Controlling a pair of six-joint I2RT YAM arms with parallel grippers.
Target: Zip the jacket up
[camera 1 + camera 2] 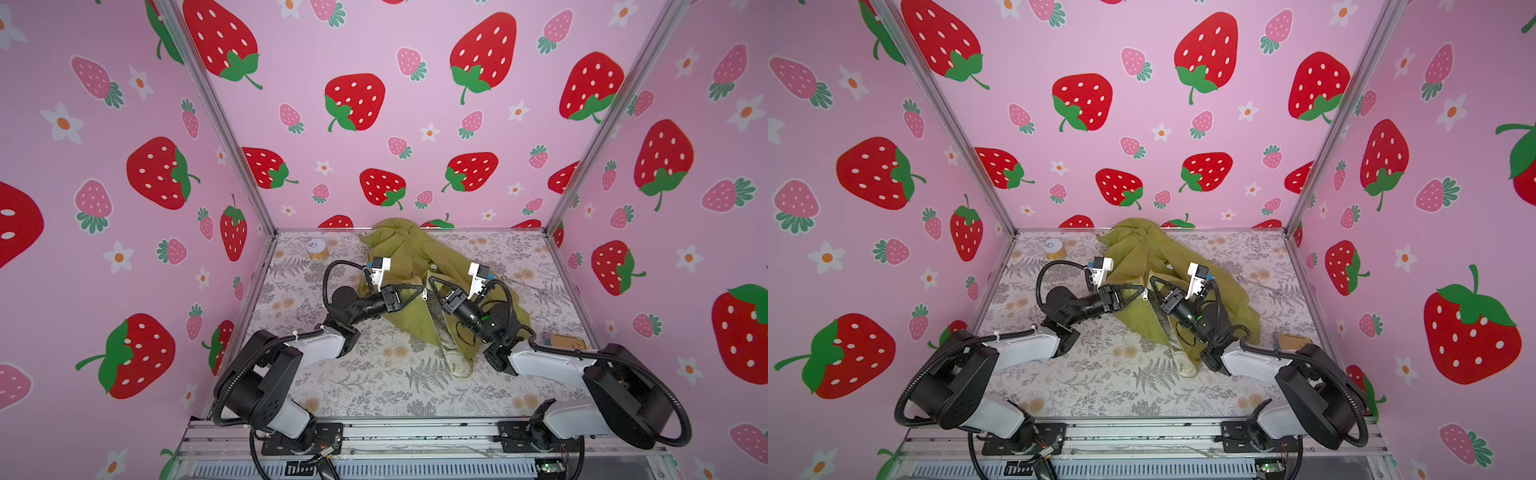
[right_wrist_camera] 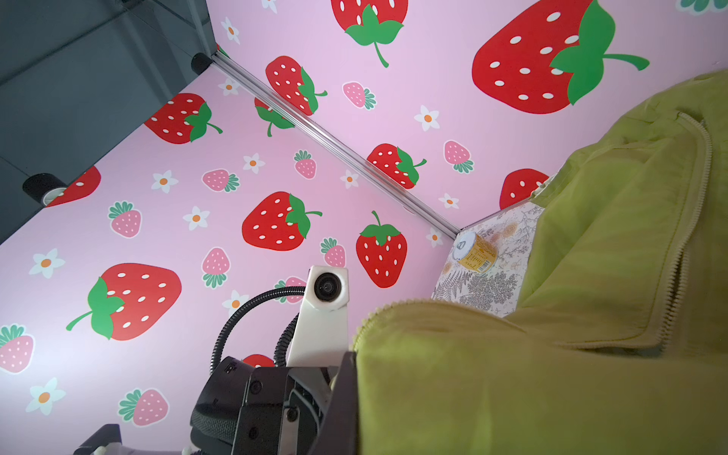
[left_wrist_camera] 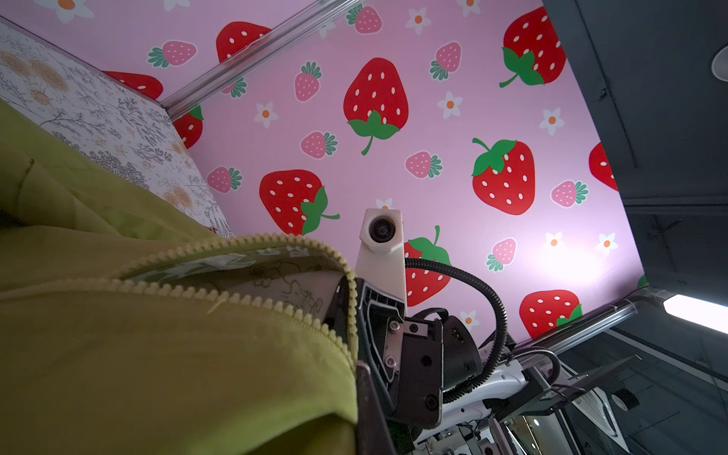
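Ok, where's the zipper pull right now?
In both top views the zipper pull sits centre-table on the jacket, between the left pincer and right pincer.

- We see three pink walls printed with red and pink strawberries and small white flowers: the back wall [image 1: 415, 124], the left wall [image 1: 83, 249] and the right wall [image 1: 706, 249].
- Bare metal corner posts [image 1: 224, 124] run up where the walls meet.
- The desk [image 1: 374, 386] is covered in a pale print of grey ferns and tan flowers.
- A metal rail [image 1: 415, 432] runs along the desk's near edge.
- In the left wrist view we make out dark grey panels [image 3: 669, 98] past the walls and a bright strip light [image 3: 695, 313].
- A soft glare [image 3: 567, 260] lies on the pink wall near that light.
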